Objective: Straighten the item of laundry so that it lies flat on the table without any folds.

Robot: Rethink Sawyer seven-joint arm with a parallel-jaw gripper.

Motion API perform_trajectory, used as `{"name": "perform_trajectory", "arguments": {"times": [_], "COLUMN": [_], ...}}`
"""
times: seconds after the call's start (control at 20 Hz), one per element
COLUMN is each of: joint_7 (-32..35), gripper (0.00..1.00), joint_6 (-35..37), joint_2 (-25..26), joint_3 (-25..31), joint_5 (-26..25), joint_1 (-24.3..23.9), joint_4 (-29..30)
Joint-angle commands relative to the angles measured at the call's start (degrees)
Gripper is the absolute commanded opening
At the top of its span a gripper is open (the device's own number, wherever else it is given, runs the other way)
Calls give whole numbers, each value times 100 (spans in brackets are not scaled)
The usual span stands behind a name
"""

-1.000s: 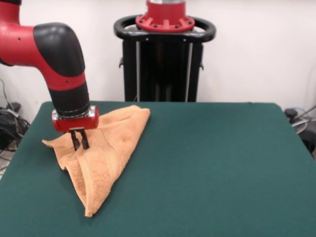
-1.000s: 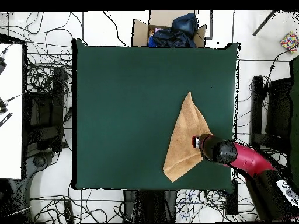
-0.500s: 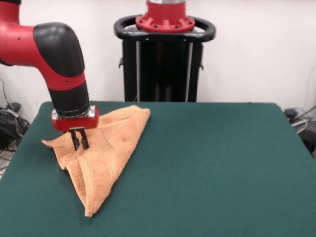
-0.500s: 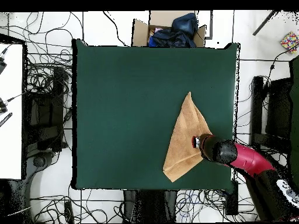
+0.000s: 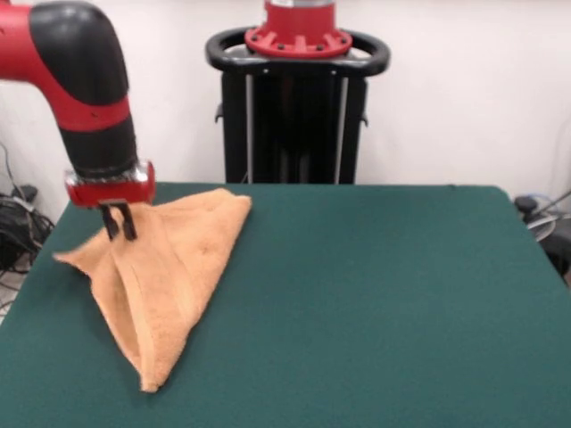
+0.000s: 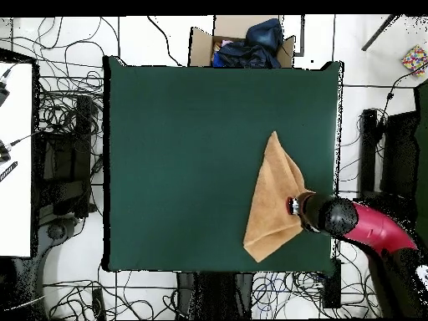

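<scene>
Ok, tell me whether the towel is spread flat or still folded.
Folded. The towel lies doubled into a triangle on the table, one edge pinched up by the gripper.

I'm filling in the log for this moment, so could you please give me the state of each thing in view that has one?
Towel: folded into a rough triangle, one part lifted off the table, the rest lying on it.
Gripper: shut on the towel's raised part, above the table.
Table: towel near one side edge.
Cardboard box: open, dark cloth inside.
</scene>
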Motion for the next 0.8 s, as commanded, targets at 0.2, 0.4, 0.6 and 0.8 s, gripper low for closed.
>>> {"name": "perform_trajectory", "arguments": {"times": [0.2, 0.4, 0.6, 0.8], "joint_7": [-475, -438, -378, -286], "gripper": [0, 0, 0, 0], "joint_6": [1504, 1669, 1663, 1649], "joint_2": [-1379, -1504, -1517, -1587], "joint_3": [548, 576, 579, 561], "joint_5": [521, 585, 601, 635], "joint_1": [130, 157, 186, 240], "joint_4": [148, 145, 166, 245]}}
